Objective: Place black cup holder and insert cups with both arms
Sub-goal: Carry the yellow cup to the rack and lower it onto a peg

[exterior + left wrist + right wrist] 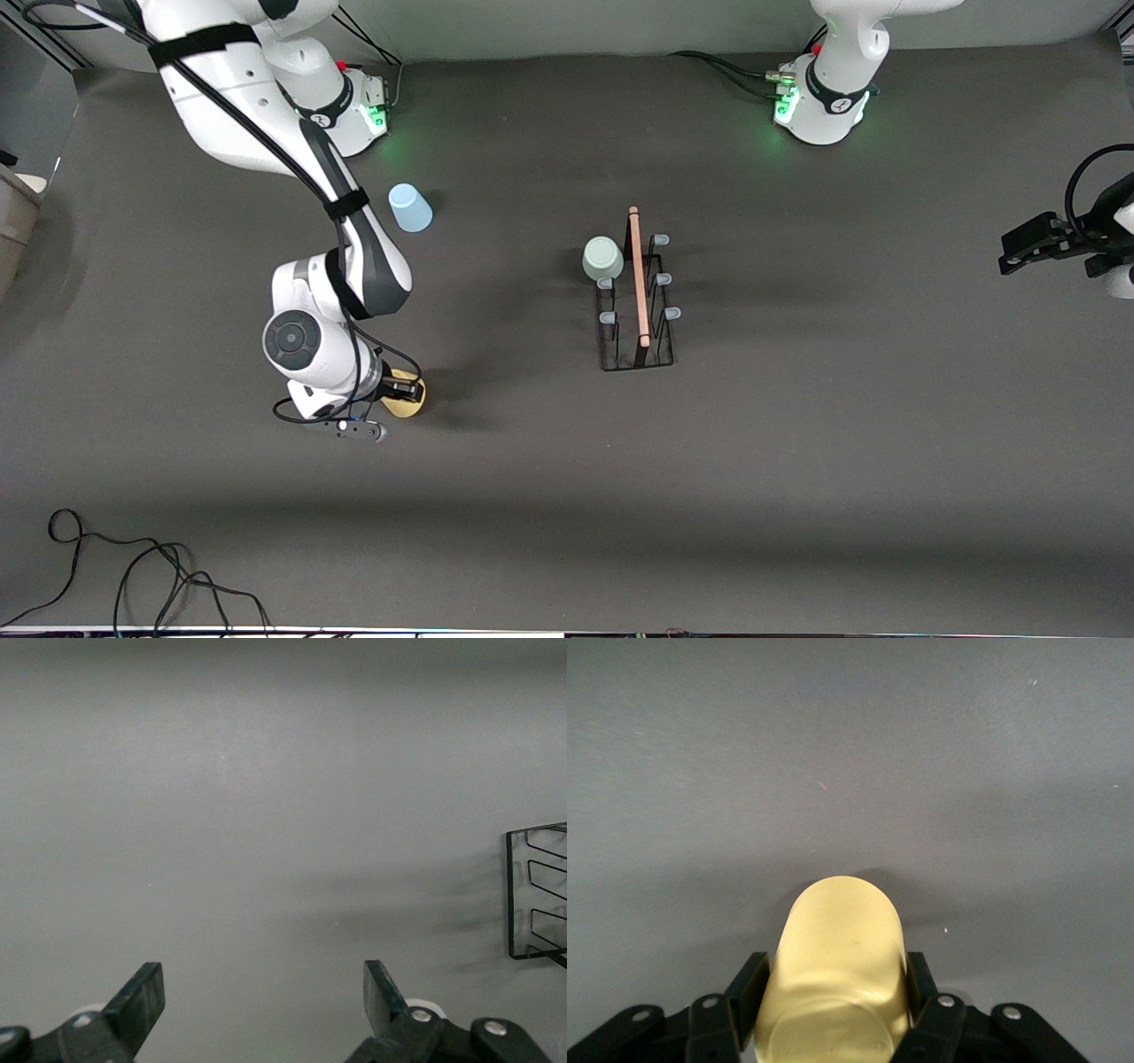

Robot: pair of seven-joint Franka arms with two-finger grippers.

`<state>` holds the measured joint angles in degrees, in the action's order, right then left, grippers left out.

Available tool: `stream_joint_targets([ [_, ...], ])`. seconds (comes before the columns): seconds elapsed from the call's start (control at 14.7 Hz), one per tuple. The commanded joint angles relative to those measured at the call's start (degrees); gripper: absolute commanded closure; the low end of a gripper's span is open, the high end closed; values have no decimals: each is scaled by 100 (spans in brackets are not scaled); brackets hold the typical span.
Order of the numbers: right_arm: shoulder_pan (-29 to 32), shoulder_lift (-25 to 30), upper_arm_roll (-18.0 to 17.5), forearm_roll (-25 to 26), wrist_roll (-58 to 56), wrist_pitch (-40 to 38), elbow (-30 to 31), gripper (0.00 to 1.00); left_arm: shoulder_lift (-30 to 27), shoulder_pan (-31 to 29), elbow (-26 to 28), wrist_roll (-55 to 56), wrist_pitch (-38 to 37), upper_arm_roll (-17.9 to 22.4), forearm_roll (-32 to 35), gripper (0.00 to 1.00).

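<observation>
Yellow cup clamped by right gripper.

The front camera is looking down from high across the table, facing both arm bases along its top edge and taking in nearly the whole surface. The left wrist camera is sitting high over the table's bare cloth, looking past its own fingers toward one end of the black cup holder, which the front camera is also showing at the table's middle. The right wrist camera is hanging very near the yellow cup, which is filling its lower middle; the front camera is catching that same cup left of its own centre.
</observation>
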<state>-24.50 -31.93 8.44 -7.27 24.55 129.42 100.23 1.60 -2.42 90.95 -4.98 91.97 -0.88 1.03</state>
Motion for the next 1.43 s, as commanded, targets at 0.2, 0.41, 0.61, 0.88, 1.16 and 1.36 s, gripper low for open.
stream_joint_targets([
  [0.2, -203, 626, -53, -881, 215, -743, -398, 91, -37, -4, 2, -3, 14, 9, 11, 0],
  [0.41, -738, 521, -44, -926, 1329, -752, -1003, 95, -37, -4, 2, -3, 14, 9, 11, 0],
  [0.61, -1178, 416, -44, -926, 2147, -752, -1251, 98, -37, -4, 2, -3, 14, 9, 11, 0],
  [0.88, -1636, 223, -44, -856, 3168, -752, -1646, 99, -37, -4, 2, -3, 5, 9, 11, 0],
  [1.16, -2189, -313, -27, -628, 4117, -734, -2208, 99, -37, -4, 2, -11, 14, 9, 11, 0],
  [1.36, -2401, -577, -35, -223, 4602, -708, -2402, 99, -37, -4, 2, -3, 14, 9, 11, 0],
])
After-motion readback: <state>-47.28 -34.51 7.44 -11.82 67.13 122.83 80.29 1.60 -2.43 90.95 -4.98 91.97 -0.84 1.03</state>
